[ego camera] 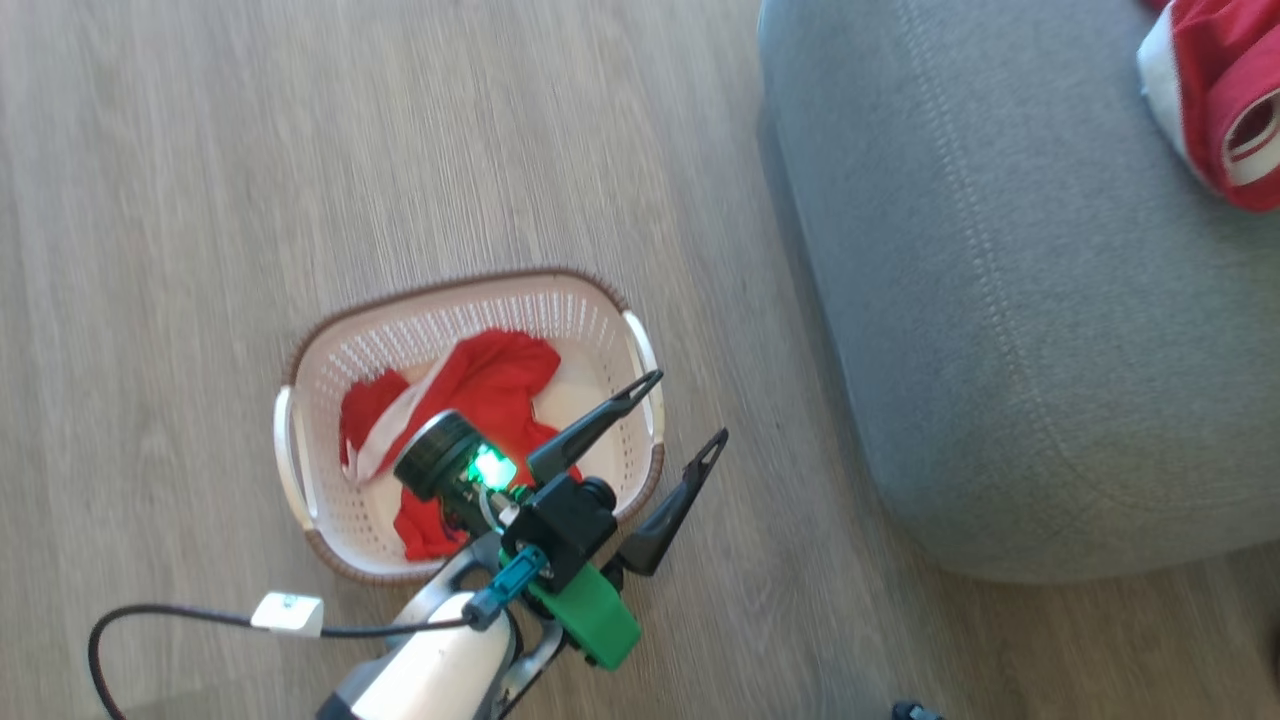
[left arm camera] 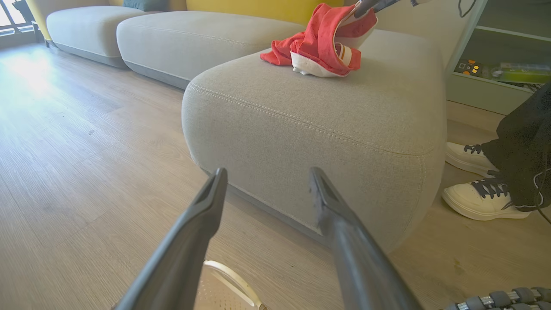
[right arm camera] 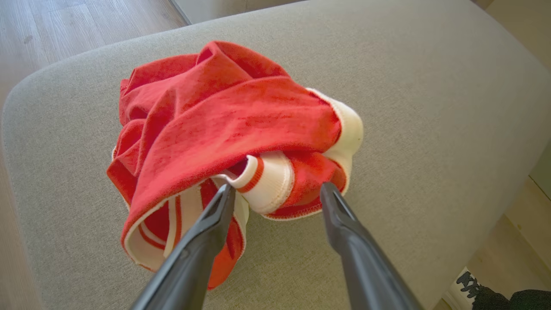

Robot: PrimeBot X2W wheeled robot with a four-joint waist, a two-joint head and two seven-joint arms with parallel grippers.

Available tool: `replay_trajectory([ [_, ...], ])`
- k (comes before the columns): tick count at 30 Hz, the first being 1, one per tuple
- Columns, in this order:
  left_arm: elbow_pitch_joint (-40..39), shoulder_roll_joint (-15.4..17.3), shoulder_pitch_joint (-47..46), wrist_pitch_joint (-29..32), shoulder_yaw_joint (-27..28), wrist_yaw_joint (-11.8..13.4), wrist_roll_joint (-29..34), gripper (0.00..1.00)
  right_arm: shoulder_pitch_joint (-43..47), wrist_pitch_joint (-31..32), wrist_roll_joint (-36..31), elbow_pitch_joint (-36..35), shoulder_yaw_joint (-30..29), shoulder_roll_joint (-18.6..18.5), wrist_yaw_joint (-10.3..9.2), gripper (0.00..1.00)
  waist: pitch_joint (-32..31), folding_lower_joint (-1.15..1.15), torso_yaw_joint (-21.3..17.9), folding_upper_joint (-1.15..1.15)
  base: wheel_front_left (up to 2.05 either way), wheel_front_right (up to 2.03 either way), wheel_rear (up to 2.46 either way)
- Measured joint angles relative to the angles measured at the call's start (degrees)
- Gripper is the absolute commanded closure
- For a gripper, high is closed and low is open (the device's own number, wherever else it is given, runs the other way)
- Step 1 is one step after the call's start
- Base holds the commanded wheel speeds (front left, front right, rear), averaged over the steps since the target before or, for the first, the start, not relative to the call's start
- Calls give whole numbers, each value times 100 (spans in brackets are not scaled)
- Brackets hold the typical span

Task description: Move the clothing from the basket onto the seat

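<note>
Both jaws spread: left gripper over basket rim, bare floor around; right gripper at clothing, clear of seat edges.

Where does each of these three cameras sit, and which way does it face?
Head view: on the head, facing down at the cream perforated plastic basket; open left tool shows.
Left wrist view: low on that arm, facing the grey fabric seat past that tool.
Right wrist view: above the seat, facing down at the crumpled red-and-white garment; open right tool shows.
Shared: all show seat and garment.
</note>
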Motion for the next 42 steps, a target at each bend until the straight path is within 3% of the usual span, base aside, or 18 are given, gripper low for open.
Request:
replay_trajectory([
  [6,53,-78,294,0,159,-8,-3,0,-58,-721,186,12,526,58,0,0,-513,0,-48,0,0,0,0],
  [11,63,-177,555,0,436,-33,-79,0,-109,-1641,522,12,1283,422,0,0,-934,0,-83,0,0,0,0],
  [15,60,-260,773,0,721,-52,-153,0,-90,-2396,1210,34,1800,654,0,0,-1248,0,-57,0,0,0,0],
  [18,46,-353,889,0,967,-51,-216,0,-26,-2519,1737,-79,2358,815,0,0,-1434,0,22,0,0,0,0],
  [23,36,-367,988,0,1278,-51,-194,0,1062,-2528,3521,-2059,3867,1445,0,0,-1640,0,211,0,0,0,0],
  [26,16,-398,992,0,1473,4,-196,0,2283,-2528,4668,-3362,4825,1227,0,0,-1746,0,343,0,0,0,0],
  [27,16,-398,992,0,1473,4,-196,0,2283,-2528,4668,-3362,4825,1227,0,0,-1746,0,343,0,0,0,0],
  [28,8,-403,998,0,1595,46,-196,0,3036,-2528,5210,-4033,5125,899,0,0,-1793,0,448,0,0,0,0],
  [33,-71,-416,1021,0,1764,165,-230,0,3936,-2528,5740,-5005,5361,567,0,0,-1867,0,662,0,0,0,0],
  [42,-134,-428,1238,0,2129,546,-330,0,4985,-2529,5694,-5943,5416,940,0,0,-2004,0,1046,0,0,0,0],
])
